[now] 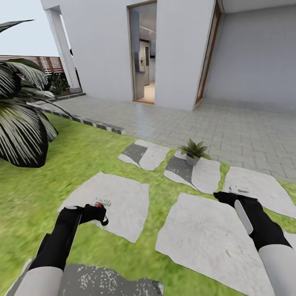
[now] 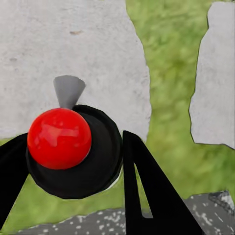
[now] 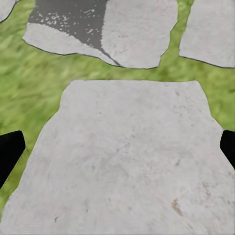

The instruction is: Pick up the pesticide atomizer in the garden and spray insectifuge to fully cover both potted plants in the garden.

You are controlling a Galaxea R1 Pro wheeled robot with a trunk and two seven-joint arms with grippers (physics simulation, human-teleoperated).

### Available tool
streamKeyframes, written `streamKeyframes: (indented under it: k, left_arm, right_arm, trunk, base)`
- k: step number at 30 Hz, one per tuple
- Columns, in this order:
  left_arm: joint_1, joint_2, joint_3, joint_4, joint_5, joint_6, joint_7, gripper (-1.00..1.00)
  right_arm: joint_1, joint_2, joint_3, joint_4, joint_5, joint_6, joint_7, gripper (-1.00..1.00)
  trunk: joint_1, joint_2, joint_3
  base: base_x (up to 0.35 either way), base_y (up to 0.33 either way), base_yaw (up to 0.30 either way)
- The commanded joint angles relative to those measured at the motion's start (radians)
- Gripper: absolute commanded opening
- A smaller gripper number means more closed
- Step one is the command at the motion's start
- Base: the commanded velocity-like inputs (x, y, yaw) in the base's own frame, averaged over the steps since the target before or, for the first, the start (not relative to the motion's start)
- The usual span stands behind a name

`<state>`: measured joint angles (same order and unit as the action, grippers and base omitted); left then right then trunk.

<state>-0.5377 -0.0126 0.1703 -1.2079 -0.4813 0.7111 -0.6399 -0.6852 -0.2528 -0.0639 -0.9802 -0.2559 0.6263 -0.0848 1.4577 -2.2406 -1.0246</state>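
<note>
My left gripper (image 1: 102,214) is low over a grey stepping stone (image 1: 119,197) and is shut on the pesticide atomizer (image 1: 101,204). In the left wrist view the atomizer (image 2: 73,156) shows end-on between the fingers (image 2: 147,186) as a dark round body with a red knob and a grey nozzle. One potted plant (image 1: 193,150), a small rosette of pointed green leaves in a grey pot, stands on a stone ahead and to the right, near the paving. My right gripper (image 1: 222,196) hangs open over another stone (image 3: 127,161), holding nothing.
Lawn (image 1: 74,156) with several irregular stepping stones lies around me. A big palm (image 1: 20,123) stands at the left. Grey paving (image 1: 230,127) leads to the house wall and an open doorway (image 1: 144,53). A small whitish part of my right gripper shows against the right stone.
</note>
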Motion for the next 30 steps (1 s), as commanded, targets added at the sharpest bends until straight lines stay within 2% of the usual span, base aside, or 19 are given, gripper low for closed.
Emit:
streamKeyframes:
  k: [1,10,30]
  left_arm:
    - [-0.001,-0.001,0.003,-0.001,-0.009,0.002,-0.010,-1.00]
    - [-0.001,-0.001,0.004,-0.001,-0.008,0.002,-0.010,-1.00]
    - [-0.001,-0.001,0.005,-0.001,-0.008,0.002,-0.010,-1.00]
  right_arm:
    - [0.000,0.000,0.001,-0.002,-0.011,0.004,-0.009,1.00]
    - [0.000,0.000,0.001,-0.002,-0.011,0.004,-0.009,1.00]
    - [0.000,0.000,0.001,-0.002,-0.011,0.004,-0.009,1.00]
  trunk:
    - [0.000,0.000,-0.001]
    - [0.000,0.000,-0.001]
    - [0.000,0.000,-0.001]
  base:
    - [0.341,0.122,0.000]
    - [0.340,0.124,-0.067]
    - [0.311,0.176,-0.248]
